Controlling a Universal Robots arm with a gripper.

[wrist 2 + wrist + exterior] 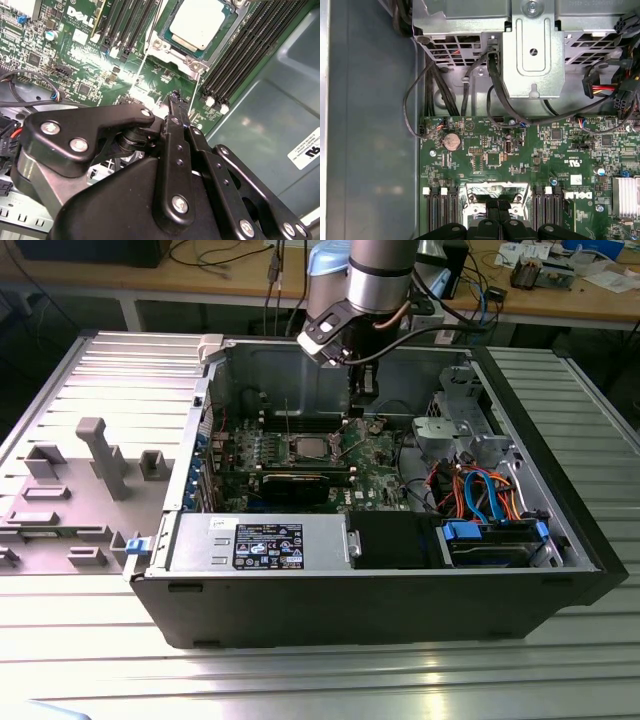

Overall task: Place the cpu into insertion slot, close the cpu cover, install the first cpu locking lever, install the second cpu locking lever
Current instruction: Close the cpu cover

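Observation:
The cpu (196, 22), a silvery square chip, lies in the insertion slot (308, 447) of the green motherboard (485, 145). The cpu cover (162, 44), a dull metal frame, lies flat around the chip. Two thin wire locking levers (139, 75) (194, 92) stand up from the socket's corners. My black gripper (175, 97) hangs above the board beside the socket, its tip close to one lever, fingers together. In the exterior view the gripper (362, 398) is above and to that view's right of the socket. The fingertips (497, 212) sit over the socket in the first wrist view.
Black memory slots (250, 45) flank the socket. A metal drive cage (455, 430) and coloured cables (480, 490) fill the case on the exterior view's right. A labelled power supply (268, 545) lies in front. A grey fixture block (100, 455) stands outside the case.

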